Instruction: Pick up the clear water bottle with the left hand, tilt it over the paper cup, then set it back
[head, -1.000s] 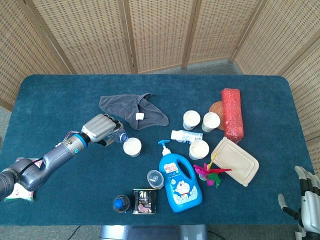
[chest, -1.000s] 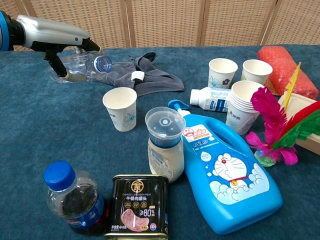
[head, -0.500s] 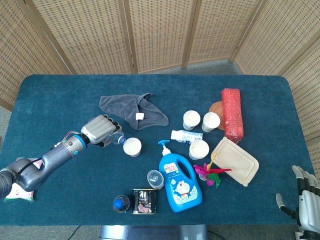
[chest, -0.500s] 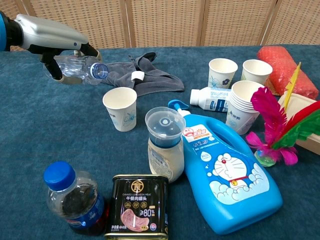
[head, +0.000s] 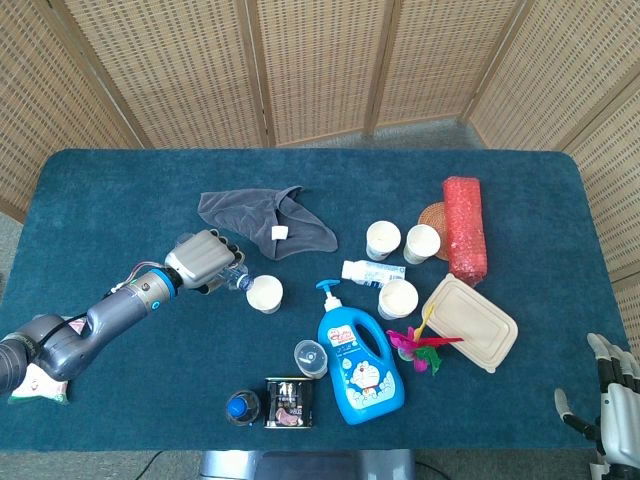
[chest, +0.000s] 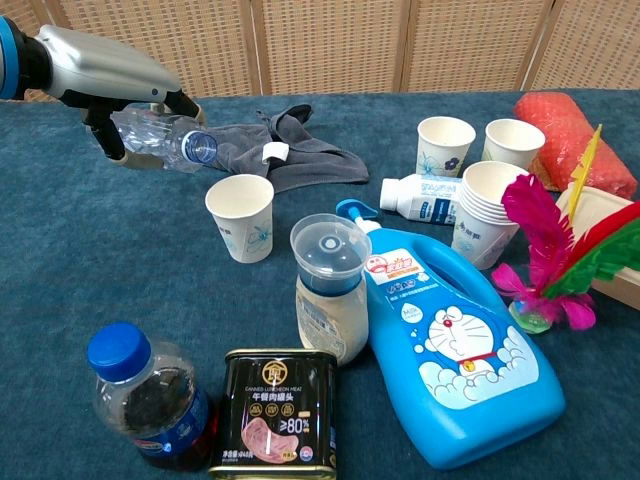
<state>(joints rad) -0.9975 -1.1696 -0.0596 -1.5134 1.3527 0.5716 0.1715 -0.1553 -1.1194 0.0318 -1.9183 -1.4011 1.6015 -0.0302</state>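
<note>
My left hand (head: 201, 260) (chest: 105, 78) grips the clear water bottle (chest: 165, 140) (head: 236, 279), lifted off the table and tipped so its blue-ringed mouth points down and to the right, toward a white paper cup (chest: 240, 216) (head: 265, 293). The mouth hangs just left of the cup's rim and above it. The hand covers most of the bottle in the head view. My right hand (head: 612, 402) hangs off the table's near right corner, fingers apart and holding nothing.
A grey cloth (head: 265, 218) lies behind the cup. Nearby stand a blue detergent bottle (chest: 445, 345), a lidded jar (chest: 328, 290), a meat tin (chest: 277, 423), a dark drink bottle (chest: 150, 398), more paper cups (chest: 444, 145), a lying white bottle (chest: 420, 199) and a takeaway box (head: 468, 322).
The left hand has tipped the bottle further, its mouth dropping. The right hand has stayed still at the frame corner.
</note>
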